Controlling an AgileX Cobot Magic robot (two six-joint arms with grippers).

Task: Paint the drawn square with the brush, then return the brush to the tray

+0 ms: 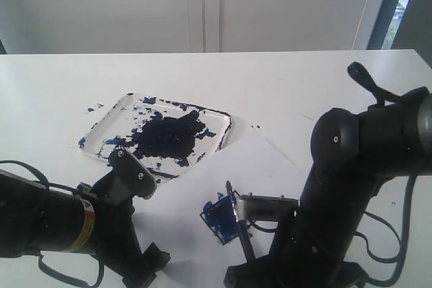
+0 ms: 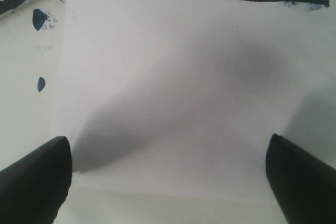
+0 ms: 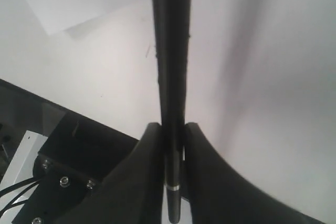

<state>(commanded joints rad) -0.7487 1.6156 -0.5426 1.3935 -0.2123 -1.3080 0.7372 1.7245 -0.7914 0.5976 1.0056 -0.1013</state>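
The right jaws are clenched on the brush (image 3: 170, 51). In the right wrist view the two black fingers (image 3: 149, 153) press its shaft from both sides, and a thin metal ring shows on the shaft behind them. The shaft runs past the fingertips and out of the picture, so its tip cannot be seen there. The left jaws stand released and wide apart, with only the paper (image 2: 157, 77) showing between them.

The square (image 1: 219, 215) lies on the paper near the front of the bench (image 1: 304, 79), between the two arms. Blue paint fills much of it and spills a little over the black outline. In the exterior view the brush slants along the square's right side; whether it touches the paper there I cannot tell.

The tray (image 1: 101, 126) sits behind and to the left of the square, well apart from it, with a stretch of white paper between them. A dark blotch covers its middle and splatters reach the rim. The left arm (image 1: 61, 220) overlaps the tray's near corner in the exterior view.

The paper's left edge runs just beside the tray's near rim, and small paint spots (image 2: 39, 18) mark the bench beside that edge. Behind the tray the bench stretches white to its far edge at the wall. The right arm (image 1: 351, 180) bulks over the front right, close to the square.
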